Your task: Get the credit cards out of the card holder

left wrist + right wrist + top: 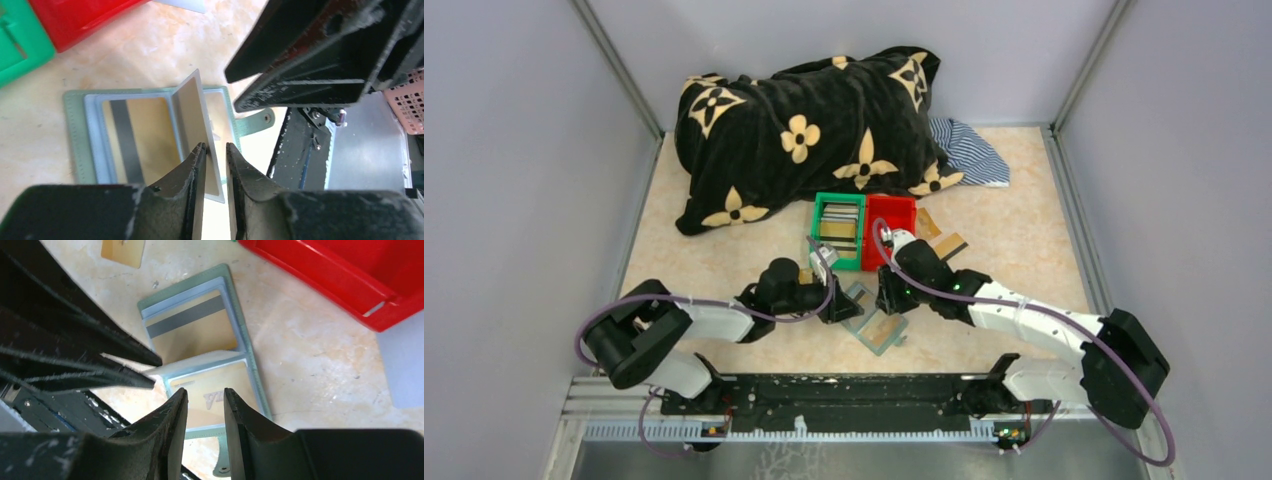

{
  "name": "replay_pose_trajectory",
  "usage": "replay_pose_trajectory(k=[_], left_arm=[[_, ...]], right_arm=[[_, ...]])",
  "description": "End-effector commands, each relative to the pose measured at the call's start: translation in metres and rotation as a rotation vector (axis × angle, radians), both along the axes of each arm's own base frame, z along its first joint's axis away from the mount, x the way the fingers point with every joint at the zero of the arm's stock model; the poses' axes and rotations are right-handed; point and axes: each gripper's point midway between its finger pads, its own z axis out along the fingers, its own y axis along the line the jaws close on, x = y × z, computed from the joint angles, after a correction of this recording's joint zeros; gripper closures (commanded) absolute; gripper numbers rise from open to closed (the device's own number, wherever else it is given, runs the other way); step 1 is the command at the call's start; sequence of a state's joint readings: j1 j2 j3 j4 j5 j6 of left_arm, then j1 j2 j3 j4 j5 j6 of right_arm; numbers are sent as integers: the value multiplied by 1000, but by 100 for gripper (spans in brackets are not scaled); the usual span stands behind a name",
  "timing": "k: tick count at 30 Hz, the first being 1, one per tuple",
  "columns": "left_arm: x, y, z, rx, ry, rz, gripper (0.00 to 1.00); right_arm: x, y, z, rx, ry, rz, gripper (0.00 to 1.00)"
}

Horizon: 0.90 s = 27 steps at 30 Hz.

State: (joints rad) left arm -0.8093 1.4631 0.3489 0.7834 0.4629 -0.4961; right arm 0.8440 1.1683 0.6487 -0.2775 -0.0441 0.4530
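The card holder lies open on the table between my two grippers. A gold credit card with a black stripe sits in one see-through pocket. A second gold card with lettering sits in the other pocket. One inner leaf stands upright. My left gripper straddles its edge with a narrow gap, the leaf resting against one finger only. My right gripper hovers open over the lettered card with nothing between its fingers. In the top view the left gripper and right gripper nearly touch over the holder.
A green bin holding several cards and a red bin stand just behind the holder. Loose gold cards lie right of the red bin, and another card near the green one. A black flowered pillow and striped cloth fill the back.
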Motion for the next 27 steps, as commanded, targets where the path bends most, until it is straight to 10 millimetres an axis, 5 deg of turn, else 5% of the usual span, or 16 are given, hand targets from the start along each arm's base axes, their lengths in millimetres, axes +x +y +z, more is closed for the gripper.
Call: replay_pose_trajectory(k=[1,12,16,21,27], left_arm=[[-8,-16,13,-25,-31,-50,71],[-48,-34,2,-36,23,-130,67],[-46,-32,4,-31,1,-114,66],[-41,-33,6,-6,-36,-118,66],[-39,-35,10,-38,-52,-103,66]], right_arm=[[9,-9,10,-8,-41,-37,66],[8,-15,8,0,-42,-66,67],[8,-21,9,-9,-46,-91,69],[15,-33,34,17,-121,-165,71],[6,-25,34,27,-81,-104,88]])
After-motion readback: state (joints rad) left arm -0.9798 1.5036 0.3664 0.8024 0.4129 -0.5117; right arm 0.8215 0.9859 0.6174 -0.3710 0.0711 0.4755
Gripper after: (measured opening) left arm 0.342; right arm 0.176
